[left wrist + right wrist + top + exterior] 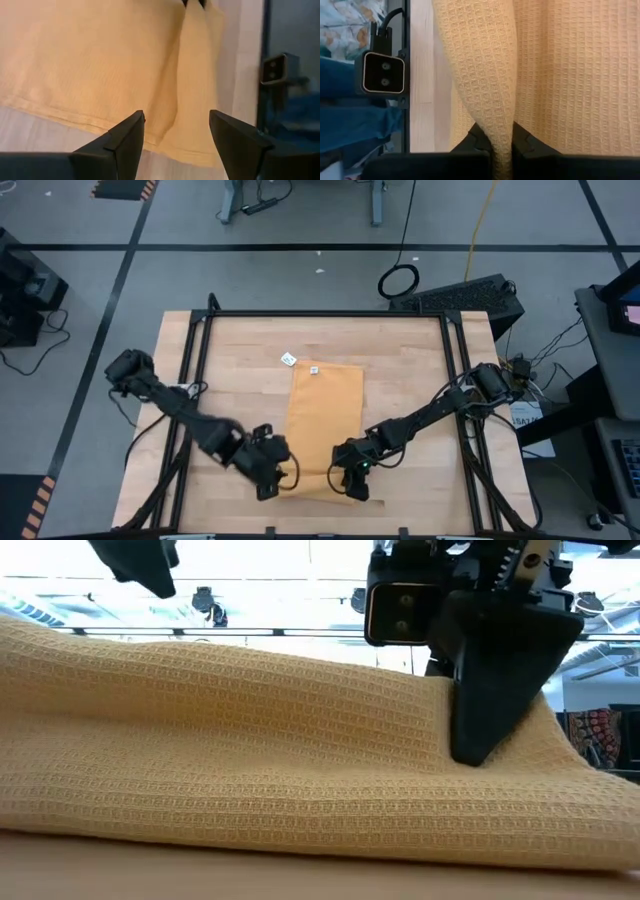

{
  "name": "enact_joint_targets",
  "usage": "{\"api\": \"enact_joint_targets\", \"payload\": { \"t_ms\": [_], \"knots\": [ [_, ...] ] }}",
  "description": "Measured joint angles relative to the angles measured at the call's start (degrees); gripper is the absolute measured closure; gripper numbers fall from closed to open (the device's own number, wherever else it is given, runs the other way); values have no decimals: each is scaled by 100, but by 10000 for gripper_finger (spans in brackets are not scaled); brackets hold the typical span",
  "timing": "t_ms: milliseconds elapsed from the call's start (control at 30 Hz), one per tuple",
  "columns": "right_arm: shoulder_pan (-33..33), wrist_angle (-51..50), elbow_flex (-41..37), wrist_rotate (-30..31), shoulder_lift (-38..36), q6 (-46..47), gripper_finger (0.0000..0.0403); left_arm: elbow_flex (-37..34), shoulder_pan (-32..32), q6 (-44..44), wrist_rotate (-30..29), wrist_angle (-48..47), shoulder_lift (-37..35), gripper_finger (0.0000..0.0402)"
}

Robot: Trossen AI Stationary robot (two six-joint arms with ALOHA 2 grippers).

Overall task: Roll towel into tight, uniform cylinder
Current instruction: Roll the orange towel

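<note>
The mustard-yellow towel (325, 415) lies flat on the wooden table, its white label (314, 369) at the far edge. Its near end is turned up into a raised fold (260, 730). My right gripper (502, 145) is shut on that fold near the towel's right side (352, 483). My left gripper (176, 120) hovers open above the near left part of the towel (272, 478), with nothing between its fingers. My right gripper pinches a raised fold of the towel's near end (492, 105) between its two fingers. The fingers (490, 690) slant downward from the table's right side. The fold stands up between them as a ridge, while the rest of the towel lies on the table.
A small white scrap (288, 359) lies on the wood by the towel's far left corner. Black frame rails (330, 313) border the table. A small camera box (382, 72) stands at the near edge. Bare wood lies on either side of the towel.
</note>
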Motion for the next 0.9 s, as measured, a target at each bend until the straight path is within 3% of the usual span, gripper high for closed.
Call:
{"api": "enact_joint_targets", "payload": {
  "t_ms": [233, 333, 467, 667, 900],
  "knots": [
    [4, 39, 2, -95, 0, 381, 398, -4, -864, -1435, -1273, 67, 394, 173],
    [4, 42, 2, -190, 0, 461, 397, -4, -1219, -1528, -1742, 362, 479, 173],
    [4, 48, 4, -194, 0, 423, 397, -2, -1582, -250, -2230, 1120, 808, 173],
    [4, 55, 4, -293, 0, 389, 397, -2, -1768, 1827, -2187, 2200, 1624, 173],
    [7, 53, 4, -319, 0, 515, 397, -2, -1508, 2148, -2147, 1967, 1988, 173]
  ]
}}
